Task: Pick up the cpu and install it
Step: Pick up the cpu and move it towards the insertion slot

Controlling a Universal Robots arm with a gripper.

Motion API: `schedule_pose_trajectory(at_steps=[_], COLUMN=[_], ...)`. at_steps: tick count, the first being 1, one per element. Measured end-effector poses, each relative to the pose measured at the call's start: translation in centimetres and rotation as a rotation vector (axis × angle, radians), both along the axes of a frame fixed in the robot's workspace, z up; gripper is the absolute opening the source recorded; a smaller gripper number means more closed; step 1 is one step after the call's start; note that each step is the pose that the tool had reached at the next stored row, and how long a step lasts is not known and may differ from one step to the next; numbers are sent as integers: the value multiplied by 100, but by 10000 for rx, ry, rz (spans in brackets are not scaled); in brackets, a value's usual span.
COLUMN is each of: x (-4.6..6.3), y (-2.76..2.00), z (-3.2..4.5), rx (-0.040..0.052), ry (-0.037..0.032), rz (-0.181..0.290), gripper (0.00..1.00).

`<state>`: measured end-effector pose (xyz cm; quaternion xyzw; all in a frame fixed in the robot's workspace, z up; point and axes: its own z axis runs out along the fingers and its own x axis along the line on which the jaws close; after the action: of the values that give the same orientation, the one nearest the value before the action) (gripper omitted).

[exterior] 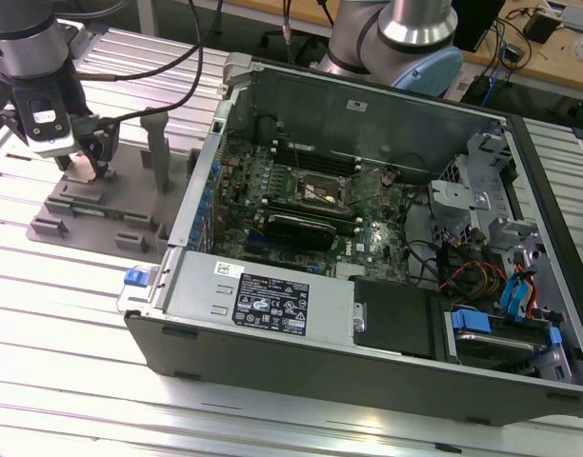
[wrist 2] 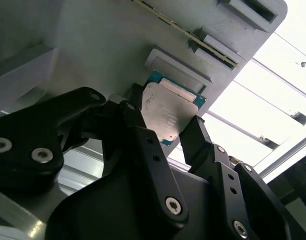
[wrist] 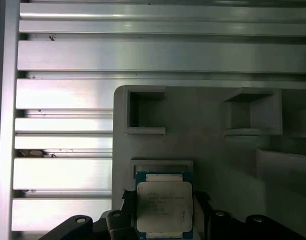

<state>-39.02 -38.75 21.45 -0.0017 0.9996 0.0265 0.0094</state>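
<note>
- The black tool (wrist 2: 165,120) sits closest in the second wrist view, set astride the cpu (wrist 2: 169,111). Whether it is clamped on the chip or merely around it, I cannot tell.
- The cpu lies silver face up in a recess of the grey fixture tray (wrist: 193,130).
- The tray rests on the slatted aluminium bench (exterior: 82,314), at the exterior view's left.
- The open computer case (exterior: 368,314) stands beside it.

Print shows on the cpu (wrist: 164,207) and on a sticker (exterior: 271,302), but none can be read.
</note>
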Motion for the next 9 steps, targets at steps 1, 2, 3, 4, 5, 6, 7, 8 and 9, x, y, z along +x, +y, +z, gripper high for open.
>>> schedule_pose_trajectory(at_steps=[1,2,3,4,5,6,7,8,9], x=[0,0,-1,-1,0,0,0,0,0], y=[0,0,0,0,0,0,0,0,0], z=[1,3,11,26,41,57,74,91,107], rx=[0,-1,-3,-2,-1,-1,-1,-1,-1], ry=[-1,1,4,2,1,1,1,1,1], rz=[0,0,0,0,0,-1,0,0,0], gripper=[54,54,54,54,54,54,54,54,54])
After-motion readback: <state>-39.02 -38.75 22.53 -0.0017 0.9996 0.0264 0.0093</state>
